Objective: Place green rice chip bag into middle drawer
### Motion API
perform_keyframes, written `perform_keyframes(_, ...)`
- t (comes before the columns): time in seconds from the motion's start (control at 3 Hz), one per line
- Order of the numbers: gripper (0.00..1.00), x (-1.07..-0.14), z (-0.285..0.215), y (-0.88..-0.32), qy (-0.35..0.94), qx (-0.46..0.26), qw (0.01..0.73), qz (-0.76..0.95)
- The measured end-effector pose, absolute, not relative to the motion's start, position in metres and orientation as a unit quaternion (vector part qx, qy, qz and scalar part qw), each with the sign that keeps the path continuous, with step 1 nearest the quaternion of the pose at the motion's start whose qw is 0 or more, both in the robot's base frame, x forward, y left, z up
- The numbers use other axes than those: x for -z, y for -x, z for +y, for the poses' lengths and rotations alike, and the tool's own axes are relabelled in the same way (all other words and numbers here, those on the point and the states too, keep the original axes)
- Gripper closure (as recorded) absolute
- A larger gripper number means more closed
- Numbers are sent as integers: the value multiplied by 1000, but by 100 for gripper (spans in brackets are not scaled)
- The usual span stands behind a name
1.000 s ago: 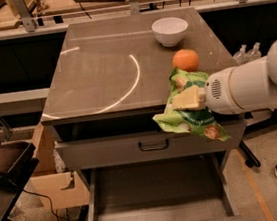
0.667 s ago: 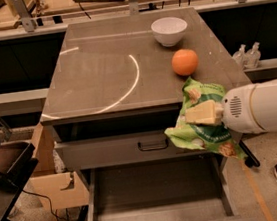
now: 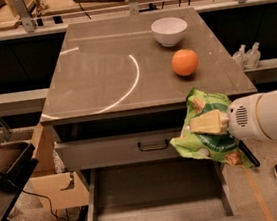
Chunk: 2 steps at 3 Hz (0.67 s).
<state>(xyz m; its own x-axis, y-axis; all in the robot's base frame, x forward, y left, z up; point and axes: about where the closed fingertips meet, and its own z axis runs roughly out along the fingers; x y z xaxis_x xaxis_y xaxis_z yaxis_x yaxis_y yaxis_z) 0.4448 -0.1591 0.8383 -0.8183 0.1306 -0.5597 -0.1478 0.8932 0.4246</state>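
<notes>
The table (image 3: 125, 84) takes up most of the scene, with a flat grey-brown top that carries a bright curved streak of reflected light. Low in the table's front the drawer (image 3: 154, 201) stands pulled out toward me, a wide grey tray with a plain floor and low side walls. It is nearly as wide as the table. Above it, just under the table top, is a closed drawer front (image 3: 108, 151) with a small dark handle.

My arm (image 3: 272, 116) comes in from the table's right side, a thick white barrel level with that closed front. Off the table's left side, low down, sits a cardboard box (image 3: 54, 186).

The bag (image 3: 209, 146) hangs in the air at the table's front right corner. It is light green and crumpled, its top reaching the table's edge and its lower part over the right wall of the drawer. It is clear of the drawer floor.

On the table top, toward the right rear, the bowl (image 3: 169, 30) is white and upright. The orange (image 3: 184, 62) lies nearer the table's front than the bowl does, close to it but apart.

My gripper (image 3: 201, 124) is at the table's front right corner, its tan fingers (image 3: 208, 123) pinched tight on the middle of the bag.
</notes>
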Motion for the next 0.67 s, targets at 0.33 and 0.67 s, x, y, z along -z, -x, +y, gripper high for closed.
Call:
perform_keyframes(0.33,100,-816,-156,-445,-2,-239,295,925)
perform_keyframes(0.67,100,-767,-159,-434,-21,-243,279,929)
